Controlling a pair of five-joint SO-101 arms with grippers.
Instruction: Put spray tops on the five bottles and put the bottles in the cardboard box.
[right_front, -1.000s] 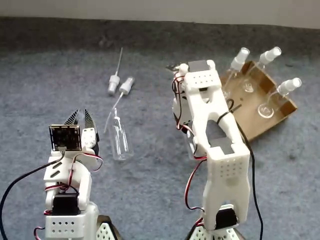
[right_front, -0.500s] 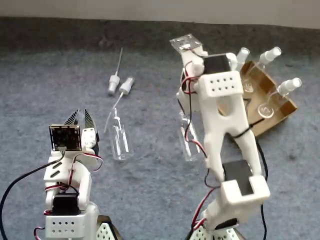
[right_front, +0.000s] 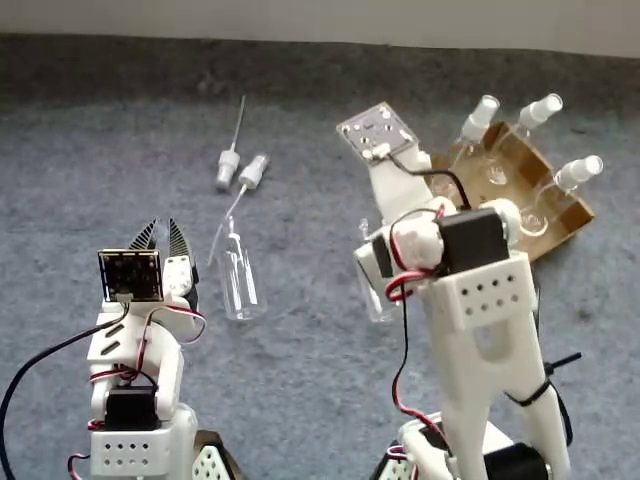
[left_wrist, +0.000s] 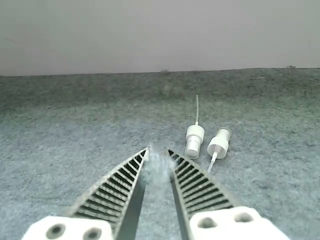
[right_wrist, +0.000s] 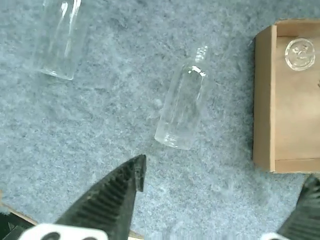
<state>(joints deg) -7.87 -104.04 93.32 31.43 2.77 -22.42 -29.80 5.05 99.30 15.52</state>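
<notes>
Two clear bottles without tops lie on the grey carpet: one (right_front: 240, 275) to the right of my left gripper (right_front: 164, 228), the other (right_front: 374, 288) (right_wrist: 182, 107) half under my right arm (right_front: 470, 290). My right gripper (right_wrist: 227, 172) hangs above that second bottle, wide open and holding nothing. Farther out lie two white spray tops (right_front: 229, 165) (right_front: 253, 172) with thin tubes, which the left wrist view has just beyond my left gripper (left_wrist: 159, 151); its fingers stand a narrow gap apart. The cardboard box (right_front: 505, 225) (right_wrist: 264, 100) holds three bottles with tops (right_front: 480, 120) (right_front: 540, 110) (right_front: 575, 175).
The carpet ends at a pale wall at the far side. The box sits at the right, tilted, with its near wall beside the second bottle. The first bottle (right_wrist: 62, 35) lies off to one side in the right wrist view.
My right arm has lifted and turned its gripper. The left arm, both loose bottles and the spray tops have stayed put.
</notes>
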